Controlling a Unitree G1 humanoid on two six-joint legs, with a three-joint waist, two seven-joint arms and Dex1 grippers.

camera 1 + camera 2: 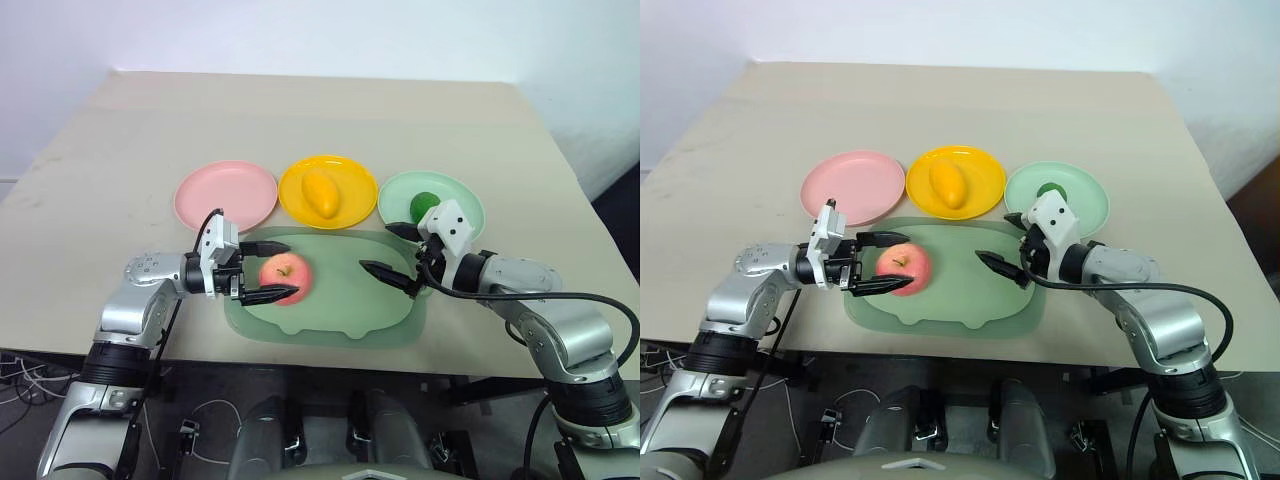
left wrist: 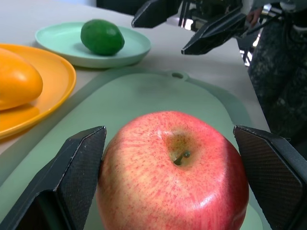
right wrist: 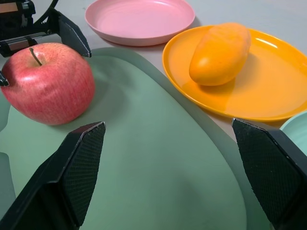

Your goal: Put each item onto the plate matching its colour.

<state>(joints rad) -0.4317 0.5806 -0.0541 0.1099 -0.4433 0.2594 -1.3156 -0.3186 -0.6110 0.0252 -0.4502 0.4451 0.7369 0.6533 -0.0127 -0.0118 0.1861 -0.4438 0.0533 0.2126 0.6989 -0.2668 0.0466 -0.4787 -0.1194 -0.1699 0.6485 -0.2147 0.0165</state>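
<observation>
One fruit is left for you to place: the apple (image 1: 286, 277), sitting upright, stem up, on the pale green tray (image 1: 350, 310) at the near edge of the surface (image 1: 110, 160). The mango (image 1: 320, 193) already lies on the yellow plate (image 1: 355, 205) and the lime (image 1: 424, 205) on the mint plate (image 1: 465, 210), so only the pink plate (image 1: 225, 195) is bare.

Your left claw (image 1: 268, 270) is the one for the job. It comes in level from the left side, fingers spread wide, with the apple sitting between them: one finger on the far side, one on the near side. The wrist view shows the fruit centred between both pads, close to them but gripped by neither, as far as you can judge. The claw has hold of nothing yet.

Your right claw (image 1: 393, 252) hangs over the right part of the tray, also wide open and empty, well apart from the apple and pointing toward it. It is the farther of the two and has no call to move.

The relation to watch: the pink plate lies just beyond the tray's far-left corner, near the left claw. So once the fingers pinch the apple, you probably need only a lift and a short carry away from you and slightly left. The apple is round and smooth; pinch across its widest part, or it may squirt out.
</observation>
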